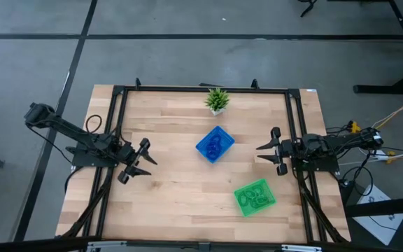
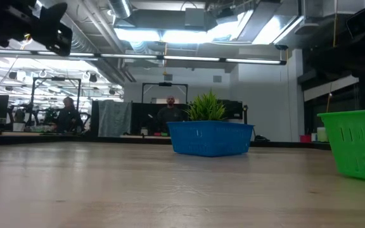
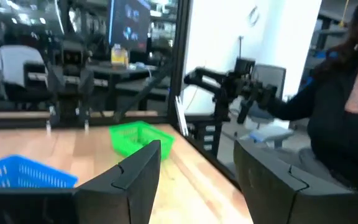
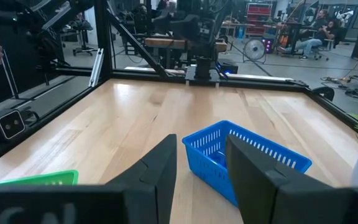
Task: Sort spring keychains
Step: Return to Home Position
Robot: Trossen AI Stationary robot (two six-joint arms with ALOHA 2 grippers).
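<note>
- My left gripper hangs over the left part of the table, close to the frame on that side, and points to the right. Its two fingers stand about half open, with nothing between them.
- The left wrist view shows the same: the dark fingers are about half open, and wood, the table's frame and the room beyond show in the gap.
- My right gripper hangs over the right part of the table and points to the left, toward the middle. Its fingers are also partly open and hold nothing.
- In the right wrist view, between these fingers, I see only the table top and the blue tray farther off.
- The blue tray stands about in the middle of the table, turned like a diamond. It is between my two grippers and apart from both.
- The blue spring keychains lie inside the blue tray as a small heap of coils. I cannot count them.
- The green tray stands closer to the near edge and a little to the right of the blue one, well apart from it.
- The green spring keychains lie inside the green tray, also in a heap. I cannot tell their number.
- A small potted plant stands at the far edge of the table, beyond the blue tray.
- In the low view the walls of both trays hide the coils.
- A person in dark clothes is beyond the near edge of the table.
</note>
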